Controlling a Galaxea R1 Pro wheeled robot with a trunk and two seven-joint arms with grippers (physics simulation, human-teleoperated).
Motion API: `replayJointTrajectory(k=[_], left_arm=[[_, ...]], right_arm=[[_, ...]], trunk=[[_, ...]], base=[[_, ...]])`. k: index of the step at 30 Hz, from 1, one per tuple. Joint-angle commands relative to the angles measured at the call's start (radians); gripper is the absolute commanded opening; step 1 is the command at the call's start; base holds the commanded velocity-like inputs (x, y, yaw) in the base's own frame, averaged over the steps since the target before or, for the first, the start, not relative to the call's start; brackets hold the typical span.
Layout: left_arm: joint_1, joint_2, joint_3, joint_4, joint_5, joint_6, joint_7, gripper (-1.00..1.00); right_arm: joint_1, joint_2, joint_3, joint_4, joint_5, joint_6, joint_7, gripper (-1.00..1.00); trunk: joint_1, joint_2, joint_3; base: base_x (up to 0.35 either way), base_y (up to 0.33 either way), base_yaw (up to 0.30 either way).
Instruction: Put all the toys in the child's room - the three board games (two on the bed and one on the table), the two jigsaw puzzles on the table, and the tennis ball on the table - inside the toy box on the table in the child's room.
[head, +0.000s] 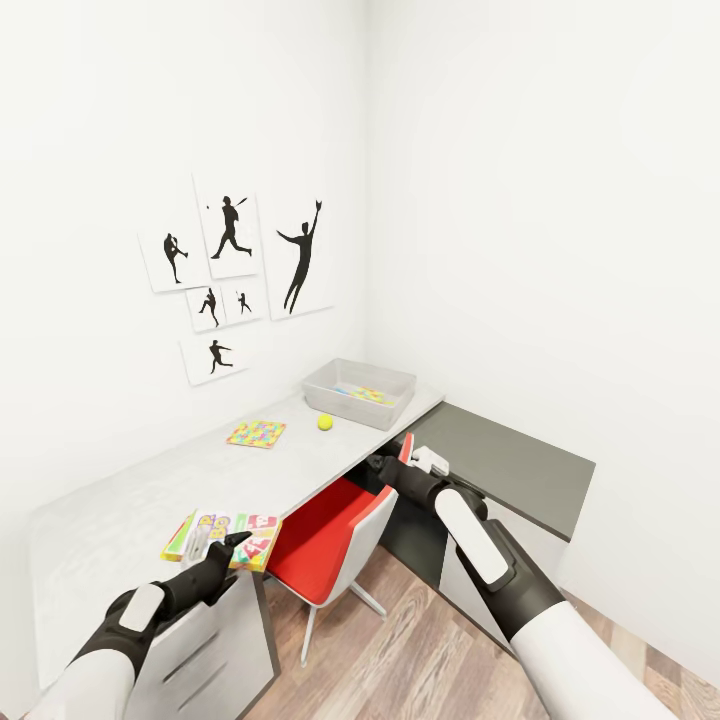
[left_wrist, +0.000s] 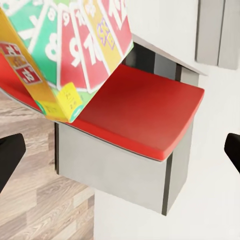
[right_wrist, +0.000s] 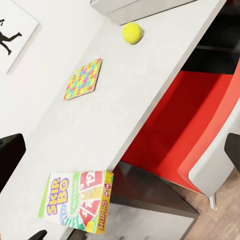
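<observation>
While the Skip-Bo box (head: 222, 538) lies at the table's (head: 120, 510) near edge, the left gripper (head: 222, 549) hovers over it, jaws spread wide, holding nothing. Right gripper (head: 385, 467), also agape and empty, hangs above the red chair (head: 325, 540). 1 puzzle (head: 257, 433) and ball (head: 325, 422) lie near the toy box (head: 395, 408); another puzzle (head: 366, 395) lies inside it.

Bare table (head: 150, 490) between Skip-Bo box (head: 225, 538) and jigsaw puzzle (head: 257, 433); red chair (head: 325, 540) blocks underneath.
</observation>
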Motion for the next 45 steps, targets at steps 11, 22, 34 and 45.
replayJointTrajectory(k=[11,22,34,45], left_arm=[[-0.001,0.012,0.01,0.0,0.003,0.011,-0.003,1.0],[-0.001,0.02,0.047,0.0,0.002,0.015,-0.004,1.0],[-0.001,0.022,0.049,0.0,0.002,0.015,-0.004,1.0],[-0.001,0.039,0.05,0.0,0.003,0.018,-0.005,1.0]], right_arm=[[-0.001,0.0,0.001,-0.001,-0.009,0.001,-0.009,1.0],[-0.001,-0.003,0.031,-0.075,-0.009,0.001,-0.009,1.0],[-0.001,-0.003,0.035,-0.103,-0.009,0.001,-0.009,1.0],[-0.001,-0.005,0.037,-0.106,-0.009,0.001,-0.009,1.0]], trunk=[[0.001,-0.002,-0.002],[0.001,-0.002,-0.002],[0.001,-0.002,-0.002],[0.027,-0.051,-0.024]], base=[[0.0,0.0,0.0],[0.0,0.0,0.0],[0.0,0.0,0.0],[0.0,0.0,0.0]])
